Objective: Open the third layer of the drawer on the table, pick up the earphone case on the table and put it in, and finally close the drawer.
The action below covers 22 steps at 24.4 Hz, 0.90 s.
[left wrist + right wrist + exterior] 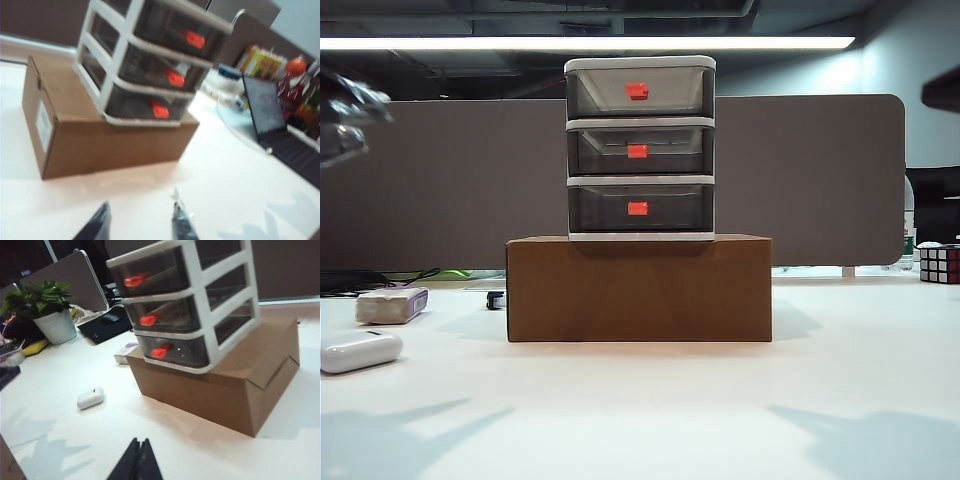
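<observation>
White counter carries a cardboard box topped by the drawer, all shut; left gripper jaws apart, right gripper jaws together, both well short, so opening the third layer by its handle likely comes first, earphone case waiting far left.

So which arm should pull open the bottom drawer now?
Neither is near yet. I'd lean left: the left gripper has its jaws apart and faces the third layer and its red handle, while the right gripper is shut. All three drawers are closed.
</observation>
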{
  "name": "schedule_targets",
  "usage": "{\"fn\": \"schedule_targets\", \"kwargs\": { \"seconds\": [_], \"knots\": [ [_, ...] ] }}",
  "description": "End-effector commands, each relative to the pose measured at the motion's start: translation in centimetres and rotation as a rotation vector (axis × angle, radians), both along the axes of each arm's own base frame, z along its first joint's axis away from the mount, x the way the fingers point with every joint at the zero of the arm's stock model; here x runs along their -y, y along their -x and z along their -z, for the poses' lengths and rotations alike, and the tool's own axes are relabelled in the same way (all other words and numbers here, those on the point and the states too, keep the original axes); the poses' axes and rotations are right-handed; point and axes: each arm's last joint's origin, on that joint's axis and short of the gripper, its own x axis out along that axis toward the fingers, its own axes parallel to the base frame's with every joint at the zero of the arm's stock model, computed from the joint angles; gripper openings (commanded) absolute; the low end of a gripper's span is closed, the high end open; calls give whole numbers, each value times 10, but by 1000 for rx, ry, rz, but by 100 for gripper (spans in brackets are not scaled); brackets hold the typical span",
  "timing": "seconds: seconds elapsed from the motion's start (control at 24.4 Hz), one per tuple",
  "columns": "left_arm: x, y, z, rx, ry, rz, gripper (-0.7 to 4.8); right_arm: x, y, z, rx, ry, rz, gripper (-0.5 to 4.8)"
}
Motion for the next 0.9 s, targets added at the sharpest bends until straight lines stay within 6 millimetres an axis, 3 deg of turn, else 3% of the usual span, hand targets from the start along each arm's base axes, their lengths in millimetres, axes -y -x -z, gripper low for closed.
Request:
{"fn": "schedule_targets", "kwargs": {
  "seconds": [0.04,0.29,0.57,0.82,0.9],
  "knots": [
    [12,-4,-7,67,-14,-27,150,-8,-4,-12,12,60,34,-5],
    [34,-22,0,68,-74,-18,152,-27,-20,-32,-16,134,-21,-5],
    [105,-79,-6,-23,-170,109,152,-48,-55,-42,-40,175,-37,-5],
    [136,-106,-14,-20,-171,117,151,-50,-59,-47,17,144,-46,-5],
    [147,-105,-14,-6,-215,21,146,-50,-59,-47,16,145,-43,-5]
  ]
}}
